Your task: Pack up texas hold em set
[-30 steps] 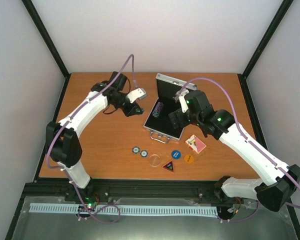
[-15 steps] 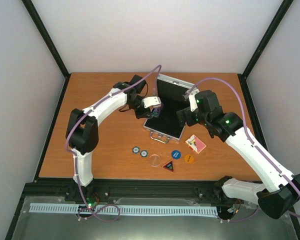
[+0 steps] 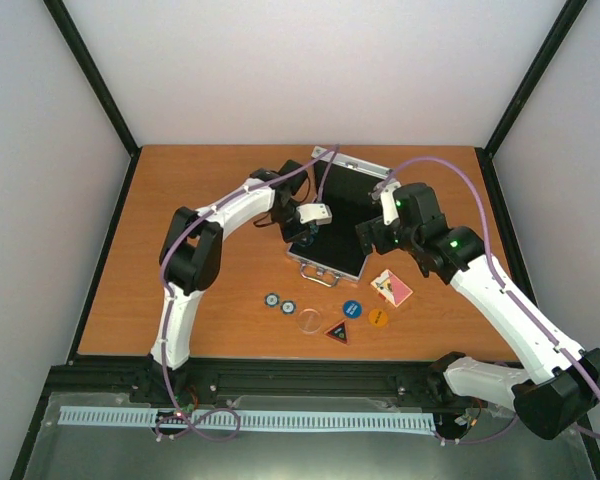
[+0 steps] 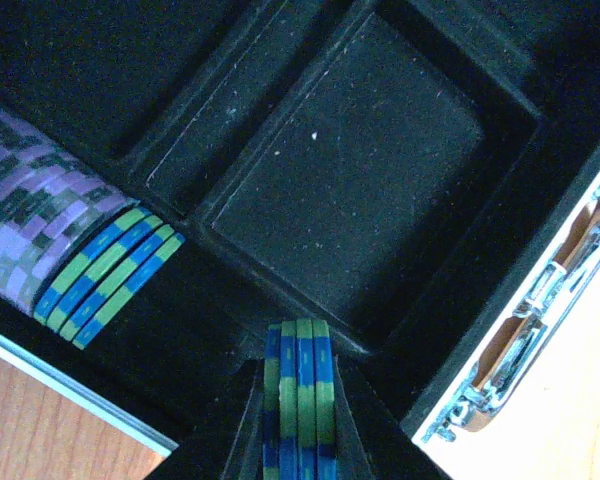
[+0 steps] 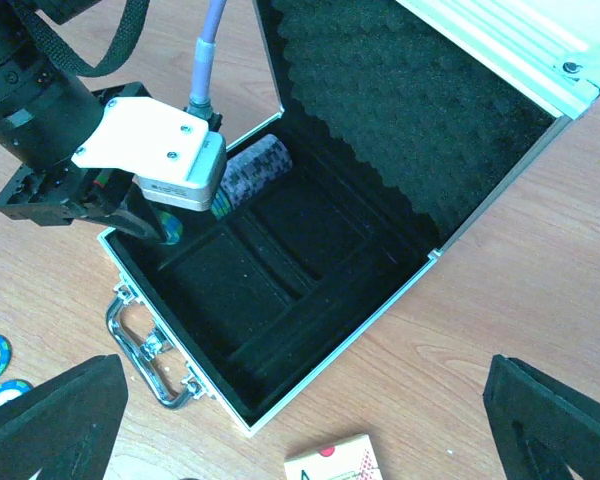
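We see the small silver aluminium case with black lining (image 3: 325, 267) lying open toward the back of the brown wooden counter (image 3: 175, 180), its foam-padded lid (image 5: 380, 110) tilted up and its chrome handle (image 5: 140, 345) facing the arms. The left tool (image 3: 307, 232) hangs over the case's left end, closed on a short stack of blue-and-green striped poker chips (image 4: 298, 390) held on edge just above the black tray. In the slot beside it lies a row of purple-and-grey chips (image 4: 30, 230) with a few more blue-and-green chips (image 4: 110, 275) at its end. The right tool (image 5: 305, 380) is spread wide, holding nothing, above the case's right side. On the counter in front of the case lie two blue-and-white chips (image 3: 279, 302), a clear round disc (image 3: 308, 321), a black-and-red triangular button (image 3: 337, 333), a blue round button (image 3: 352, 309), an orange round button (image 3: 378, 318) and the red-backed card deck (image 3: 392, 288).
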